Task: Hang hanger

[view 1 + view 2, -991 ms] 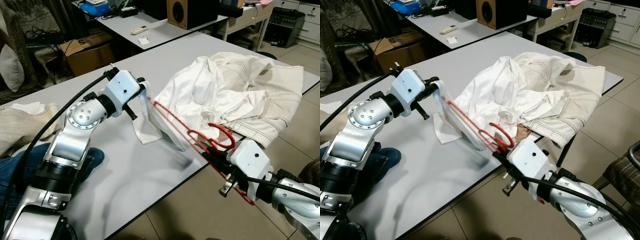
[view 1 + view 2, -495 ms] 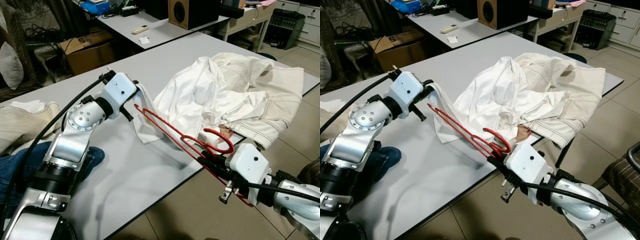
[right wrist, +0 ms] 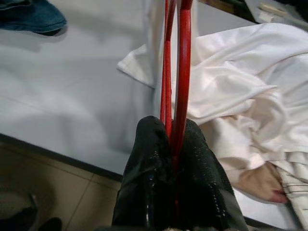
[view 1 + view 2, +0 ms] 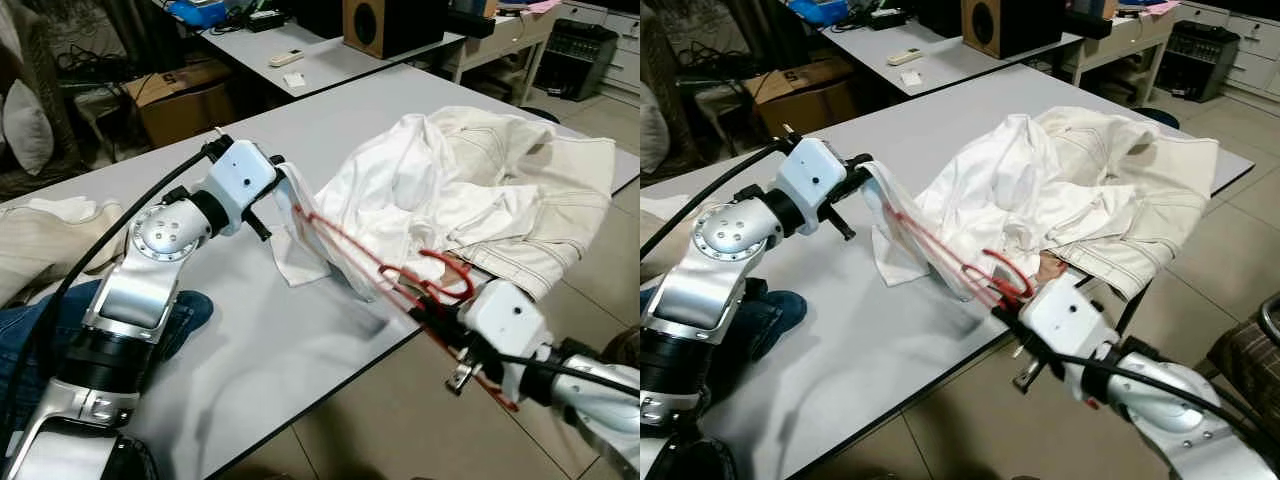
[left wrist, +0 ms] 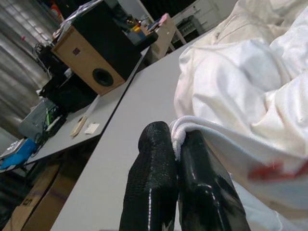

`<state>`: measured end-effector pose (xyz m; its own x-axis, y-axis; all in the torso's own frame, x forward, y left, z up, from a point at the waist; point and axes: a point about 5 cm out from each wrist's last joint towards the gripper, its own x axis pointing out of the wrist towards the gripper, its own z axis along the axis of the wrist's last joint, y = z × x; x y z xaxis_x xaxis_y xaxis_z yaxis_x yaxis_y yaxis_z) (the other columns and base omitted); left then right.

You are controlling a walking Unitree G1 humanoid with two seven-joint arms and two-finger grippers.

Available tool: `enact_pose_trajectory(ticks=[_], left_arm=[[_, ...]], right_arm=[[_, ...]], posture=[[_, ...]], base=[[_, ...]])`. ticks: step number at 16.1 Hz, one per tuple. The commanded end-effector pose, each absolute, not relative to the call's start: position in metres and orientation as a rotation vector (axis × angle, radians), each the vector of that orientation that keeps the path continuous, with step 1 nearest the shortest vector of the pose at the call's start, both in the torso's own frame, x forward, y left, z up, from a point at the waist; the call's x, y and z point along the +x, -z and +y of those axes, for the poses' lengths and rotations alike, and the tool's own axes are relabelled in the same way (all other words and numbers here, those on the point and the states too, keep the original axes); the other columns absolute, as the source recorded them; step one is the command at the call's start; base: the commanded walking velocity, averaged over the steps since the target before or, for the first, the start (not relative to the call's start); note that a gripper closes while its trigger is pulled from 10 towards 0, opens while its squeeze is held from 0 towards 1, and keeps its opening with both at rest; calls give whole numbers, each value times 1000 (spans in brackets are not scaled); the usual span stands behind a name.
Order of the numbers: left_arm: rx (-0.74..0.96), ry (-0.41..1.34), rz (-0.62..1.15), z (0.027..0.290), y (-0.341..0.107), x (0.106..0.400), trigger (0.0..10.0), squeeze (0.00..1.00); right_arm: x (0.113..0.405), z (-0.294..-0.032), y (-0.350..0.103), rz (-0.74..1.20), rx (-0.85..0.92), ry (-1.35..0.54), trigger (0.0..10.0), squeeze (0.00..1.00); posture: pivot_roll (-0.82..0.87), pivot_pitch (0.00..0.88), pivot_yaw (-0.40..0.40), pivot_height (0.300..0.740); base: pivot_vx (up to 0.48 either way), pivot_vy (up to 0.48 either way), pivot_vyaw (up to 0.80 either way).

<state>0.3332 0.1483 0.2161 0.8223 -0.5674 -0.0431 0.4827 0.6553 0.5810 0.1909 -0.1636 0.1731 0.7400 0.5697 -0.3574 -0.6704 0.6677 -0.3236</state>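
The right gripper (image 3: 172, 144) has its two black fingers pressed tight together on the bars of a red wire clothes hanger (image 4: 372, 262), pinching them just below the curled hook, off the near edge of the pale grey table (image 4: 300, 350). From that grip the hanger runs forward and away over the table edge, its far end slipped into the folds of a crumpled white cotton garment (image 4: 400, 190) that lies heaped on the tabletop directly ahead of the fingers. Straight across from this gripper, at the far end of the hanger, the left gripper (image 5: 179, 147) is likewise closed, its fingertips clamped on a rolled hem of the same white garment and holding that edge lifted off the table. A loose flap of the cloth hangs from its grasp down to the surface. Beyond the left gripper's fingers the garment spreads away towards a cream stitched jacket (image 4: 540, 190) lying partly under it, at the far corner of the table. Behind the left arm, nearer the robot, a piece of blue denim (image 4: 190, 305) lies on the table beside a beige cloth (image 4: 45, 235). Further off, past the table, stand a brown cardboard box (image 4: 180, 95) and a second grey desk carrying a wooden loudspeaker (image 5: 94, 60).
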Motion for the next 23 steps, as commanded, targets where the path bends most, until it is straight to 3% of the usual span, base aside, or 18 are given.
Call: enact_pose_trajectory(ticks=[1, 12, 17, 23], left_arm=[[629, 585, -133, 154, -215, 332, 0, 0], [650, 601, -126, 154, -215, 332, 0, 0], [661, 592, -119, 150, -214, 336, 0, 0], [619, 600, -148, 144, -218, 333, 0, 0]], right_arm=[[191, -166, -177, 231, -467, -690, 10000, 0], [191, -191, -183, 277, -503, -573, 10000, 0], [173, -163, -191, 220, -383, -820, 10000, 0], [190, -167, -177, 266, -422, -719, 10000, 0]], posture=[[-193, 0, 112, 740], [-203, 0, 116, 740], [-201, 0, 115, 740], [-190, 0, 107, 740]], base=[[0, 0, 0], [0, 0, 0], [0, 0, 0], [0, 0, 0]])
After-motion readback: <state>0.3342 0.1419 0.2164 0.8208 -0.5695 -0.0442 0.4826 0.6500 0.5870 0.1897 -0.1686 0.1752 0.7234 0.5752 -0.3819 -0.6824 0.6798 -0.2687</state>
